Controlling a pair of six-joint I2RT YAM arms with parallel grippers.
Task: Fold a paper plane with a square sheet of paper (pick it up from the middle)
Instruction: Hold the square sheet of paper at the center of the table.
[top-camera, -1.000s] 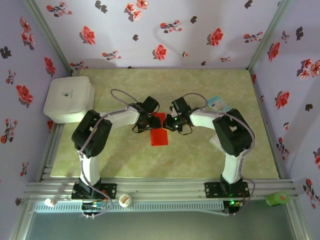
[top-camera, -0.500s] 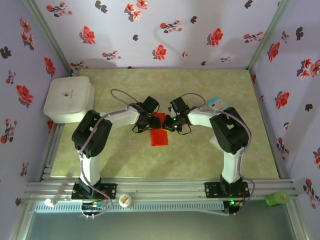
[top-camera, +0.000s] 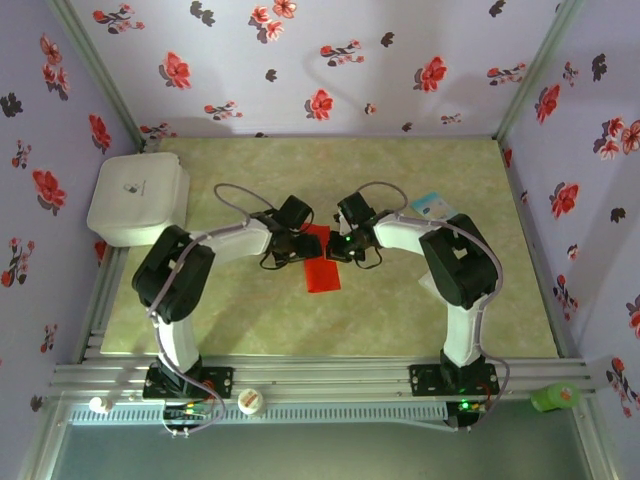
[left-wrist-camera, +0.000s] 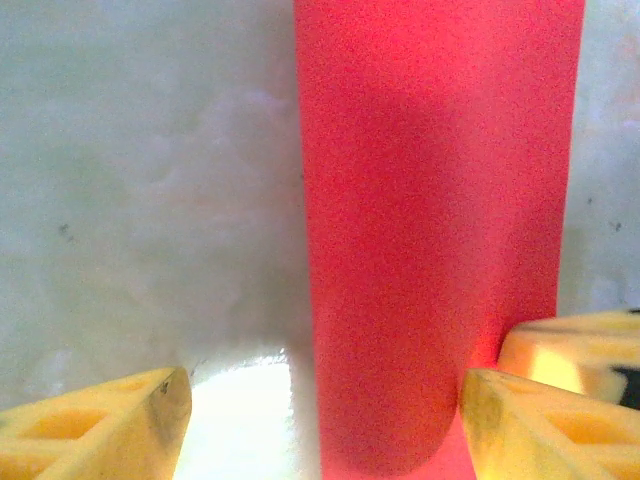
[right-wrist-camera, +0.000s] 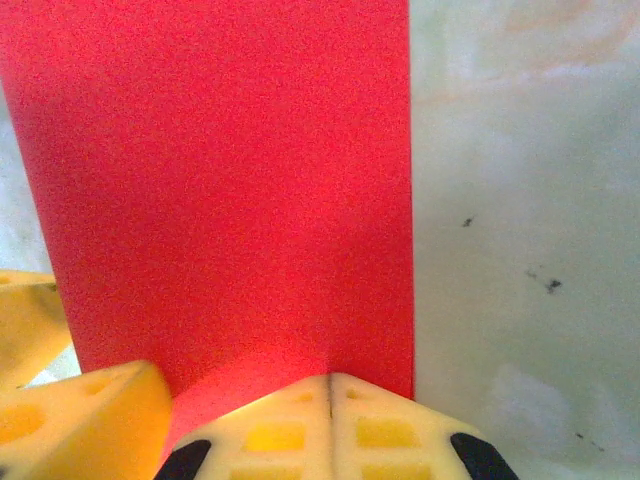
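Note:
The square sheet of paper (top-camera: 322, 272) lies folded into a narrow bright red strip at the middle of the table. It fills the left wrist view as a red band (left-wrist-camera: 435, 230) and the right wrist view as a broad red panel (right-wrist-camera: 230, 190). My left gripper (top-camera: 299, 247) stands open, its yellow fingers (left-wrist-camera: 105, 425) astride the strip's left edge, low over the table. My right gripper (right-wrist-camera: 330, 392) is shut, its tips set on the strip near its right edge. Both grippers (top-camera: 336, 248) meet over the strip's far half.
A white box (top-camera: 138, 198) sits at the table's far left. A light-blue-and-white packet (top-camera: 433, 206) lies behind the right arm. A white cap (top-camera: 250, 402) and a green object (top-camera: 555, 397) rest on the front rail. Flowered walls enclose three sides.
The left arm's elbow has swung left and down, its gripper staying at the strip. The right gripper has edged slightly left. The strip has barely shifted.

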